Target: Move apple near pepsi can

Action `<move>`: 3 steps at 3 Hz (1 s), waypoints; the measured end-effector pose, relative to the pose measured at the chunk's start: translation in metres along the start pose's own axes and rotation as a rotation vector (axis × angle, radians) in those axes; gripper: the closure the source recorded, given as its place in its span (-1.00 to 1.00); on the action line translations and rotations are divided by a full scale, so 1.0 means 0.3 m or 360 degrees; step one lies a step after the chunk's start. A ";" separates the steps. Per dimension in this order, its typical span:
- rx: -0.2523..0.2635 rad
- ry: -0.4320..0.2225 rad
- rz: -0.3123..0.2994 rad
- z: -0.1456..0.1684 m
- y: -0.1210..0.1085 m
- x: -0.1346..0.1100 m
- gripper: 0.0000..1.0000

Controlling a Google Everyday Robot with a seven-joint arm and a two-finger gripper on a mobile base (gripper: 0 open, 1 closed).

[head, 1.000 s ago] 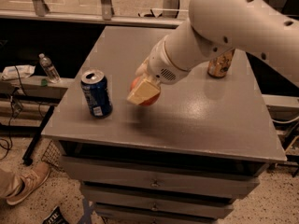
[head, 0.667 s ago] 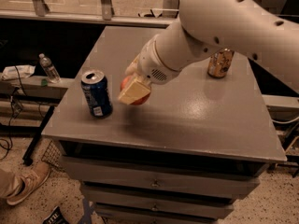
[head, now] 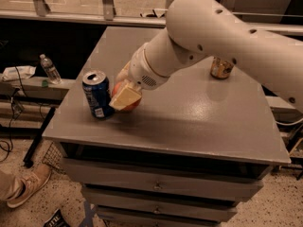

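My arm [head: 213,27] reaches across the grey worktop [head: 189,126] toward its front-left corner, where the pepsi can [head: 97,94] stands upright. The apple [head: 117,87] is just beside the can's right side, and I cannot tell if it rests on the surface. My gripper [head: 125,97] pinches the apple. I judge this the placing step: next I settle it, let go and lift off without nudging the can. A second ago the apple hung nearer mid-table, apart from the can.
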State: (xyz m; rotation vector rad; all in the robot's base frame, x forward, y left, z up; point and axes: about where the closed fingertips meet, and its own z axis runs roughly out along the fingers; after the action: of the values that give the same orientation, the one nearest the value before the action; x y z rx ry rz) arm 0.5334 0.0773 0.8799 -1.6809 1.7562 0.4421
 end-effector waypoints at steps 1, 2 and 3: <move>-0.0040 -0.0006 0.0009 0.045 0.001 0.012 1.00; -0.0046 -0.0004 0.0011 0.051 0.004 0.015 0.97; -0.0047 -0.0004 0.0006 0.050 0.008 0.010 0.51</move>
State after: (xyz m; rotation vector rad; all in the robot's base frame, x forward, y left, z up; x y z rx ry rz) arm 0.5347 0.0851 0.8665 -1.6969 1.7594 0.4736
